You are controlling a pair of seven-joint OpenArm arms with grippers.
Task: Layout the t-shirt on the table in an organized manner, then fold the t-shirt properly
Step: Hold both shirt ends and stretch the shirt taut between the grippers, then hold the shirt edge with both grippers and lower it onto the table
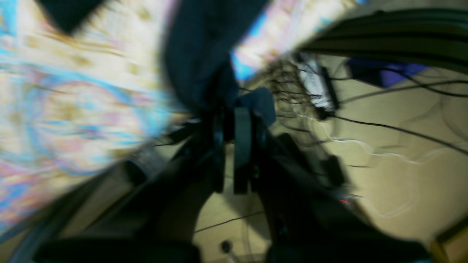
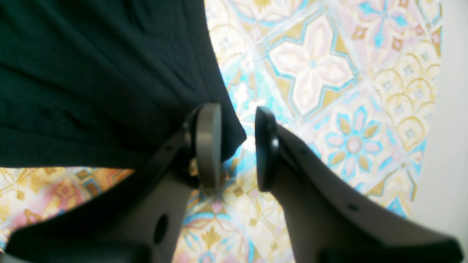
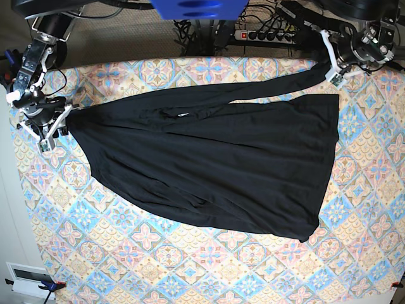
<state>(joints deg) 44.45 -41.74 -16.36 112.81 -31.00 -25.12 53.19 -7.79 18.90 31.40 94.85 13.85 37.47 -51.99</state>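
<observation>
The black t-shirt (image 3: 209, 164) lies spread across the patterned table (image 3: 190, 266), wrinkled, with one edge pulled into a long taut strip toward the far right. My left gripper (image 3: 333, 68) is at the far right corner, and in the blurred left wrist view it (image 1: 234, 109) is shut on a bunch of the black cloth (image 1: 197, 54). My right gripper (image 3: 52, 130) is at the shirt's left tip. In the right wrist view it (image 2: 237, 153) is open, with the shirt's corner (image 2: 109, 80) resting against the left finger (image 2: 208, 146).
A power strip and tangled cables (image 3: 266, 31) lie on the floor beyond the table's far edge. A blue object (image 3: 196, 7) hangs over the far middle. A white box (image 3: 28, 278) sits off the table's near left corner.
</observation>
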